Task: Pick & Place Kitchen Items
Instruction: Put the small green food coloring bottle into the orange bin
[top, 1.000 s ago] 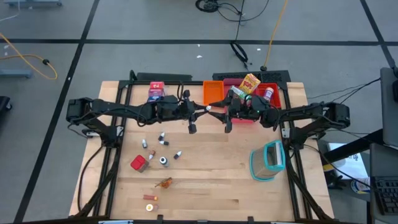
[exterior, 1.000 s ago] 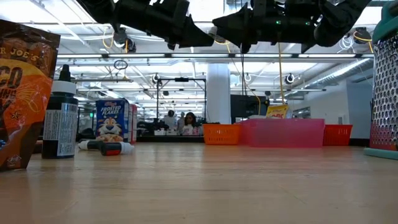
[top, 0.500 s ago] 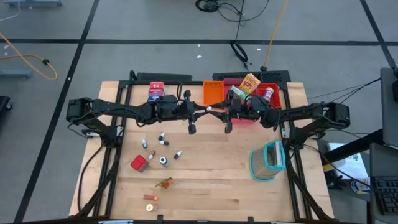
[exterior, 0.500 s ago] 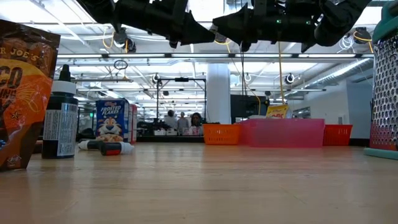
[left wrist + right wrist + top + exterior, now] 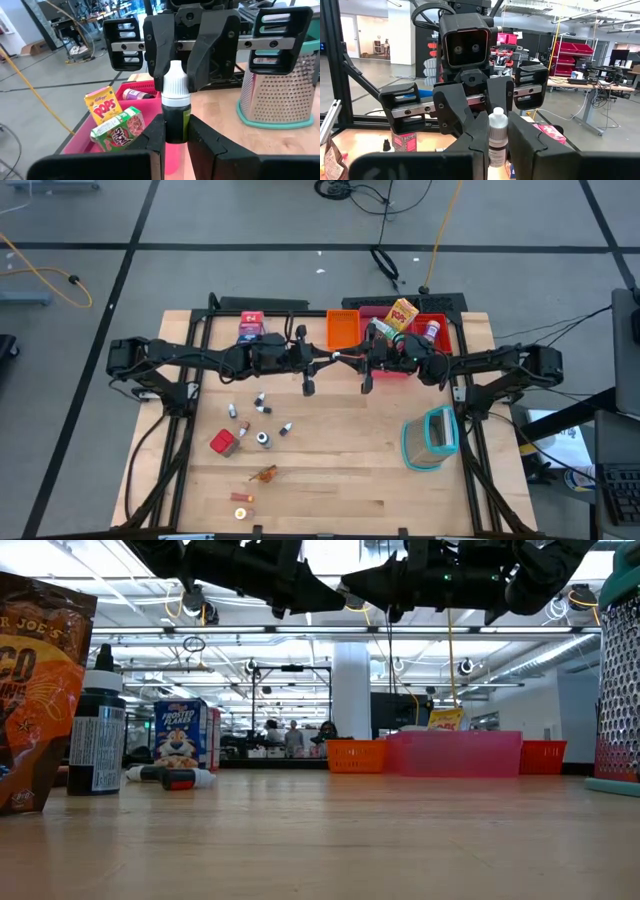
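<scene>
Now both grippers pinch one small dropper bottle mid-air above worktop: left gripper low, right gripper at cap. Pink tray w/ Pops box & green carton.

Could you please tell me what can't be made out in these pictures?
- Label of the bottle: both wrist views, covered by the fingers of the left hand and right hand.
- The small items near the red cube: high view, too small to identify.
- The handover: low view, bottle hidden between the fingers.
</scene>
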